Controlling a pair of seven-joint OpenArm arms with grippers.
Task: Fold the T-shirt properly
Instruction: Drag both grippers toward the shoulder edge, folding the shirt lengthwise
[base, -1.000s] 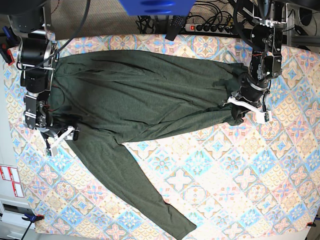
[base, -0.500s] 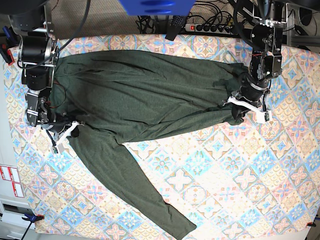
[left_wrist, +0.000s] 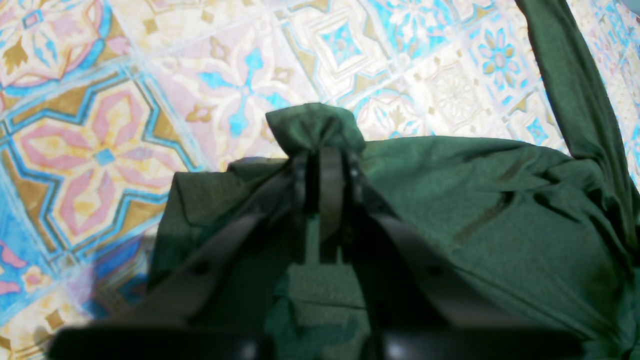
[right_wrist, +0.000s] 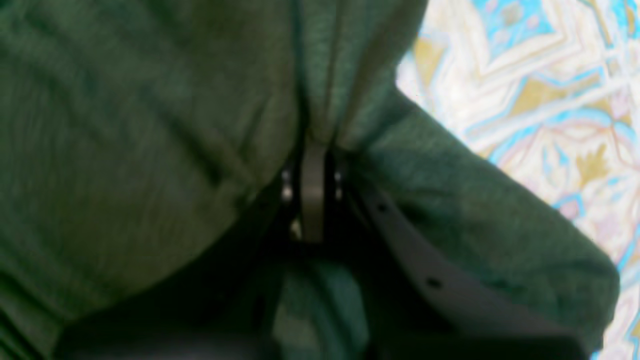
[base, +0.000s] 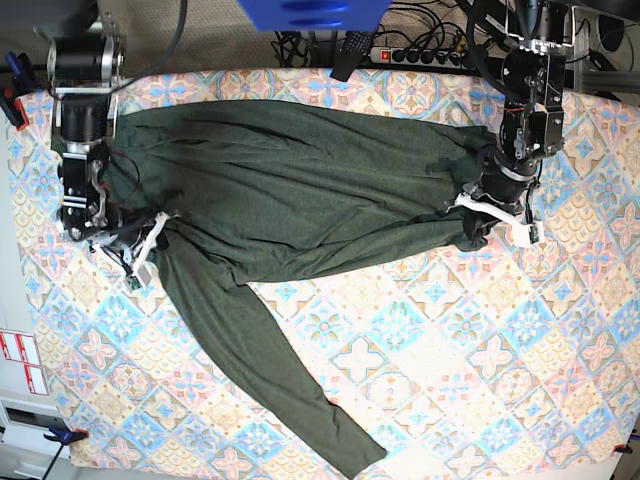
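Note:
The dark olive-green T-shirt (base: 290, 200) lies spread across the patterned table, and one long sleeve (base: 290, 380) runs down toward the front edge. In the base view my left gripper (base: 487, 218) is on the right, at the shirt's right end. The left wrist view shows this gripper (left_wrist: 322, 150) shut on a bunched tuft of T-shirt (left_wrist: 500, 210) fabric. On the base view's left, my right gripper (base: 150, 248) is at the shirt's edge where the sleeve starts. Seen from the right wrist, that gripper (right_wrist: 314, 155) is shut, with T-shirt (right_wrist: 125, 150) cloth pinched between its fingers.
A tile-patterned cloth (base: 480, 360) covers the table. Behind the back edge are a power strip with cables (base: 420, 55) and a blue object (base: 310, 12). Red-and-white labels (base: 20, 360) sit past the left edge.
My right gripper has gone from open to shut on the shirt's left edge and shifted right and slightly up, pulling the fabric with it. The left gripper has stayed put.

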